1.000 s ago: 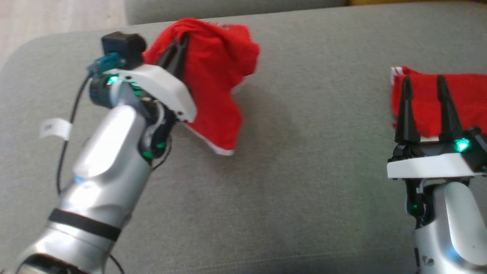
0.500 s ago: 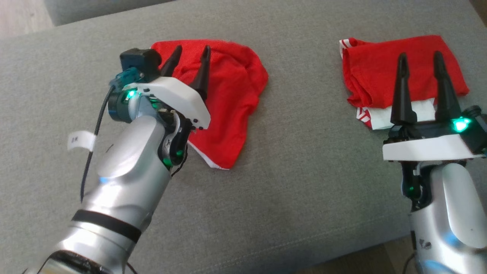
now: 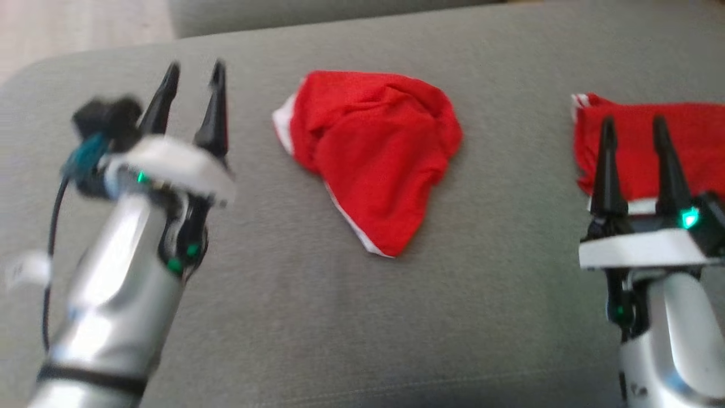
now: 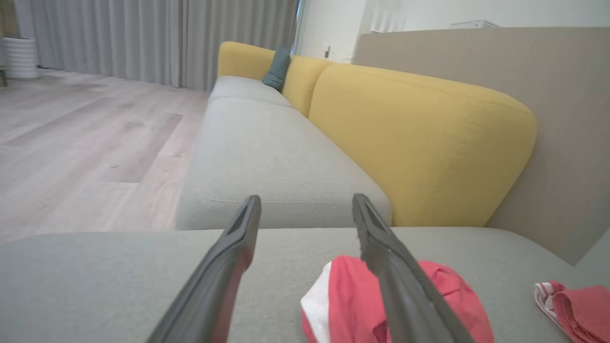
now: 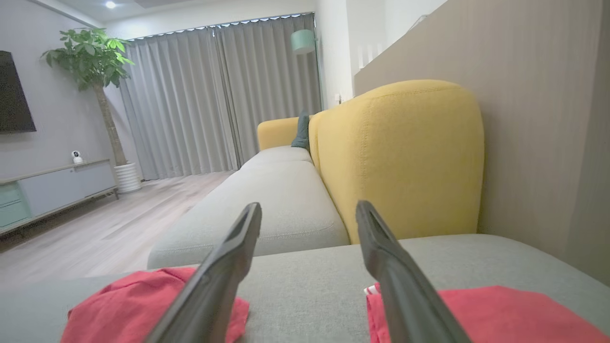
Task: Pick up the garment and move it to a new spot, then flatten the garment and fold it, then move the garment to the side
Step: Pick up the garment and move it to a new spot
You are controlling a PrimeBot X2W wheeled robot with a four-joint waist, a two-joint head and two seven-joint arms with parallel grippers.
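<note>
Two red garments (image 3: 376,153) (image 3: 634,150) lie on one grey sofa (image 3: 340,340).

L claw (image 4: 306,197) spread wide over grey sofa seat (image 4: 119,267), crumpled red garment (image 4: 345,300) behind one finger.

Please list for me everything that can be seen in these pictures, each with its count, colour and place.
crumpled garment: one, red with white trim, middle of the seat
folded garment: one, red with white trim, right end of the seat
seat: one, grey, under both garments
backrests: at least two, yellow, along the sofa ahead
plant: one, green, beside the curtains
curtains: grey, far wall
left tool: one, dark fingers, open, left of the crumpled garment
right tool: one, dark fingers, open, above the folded garment's near edge
</note>
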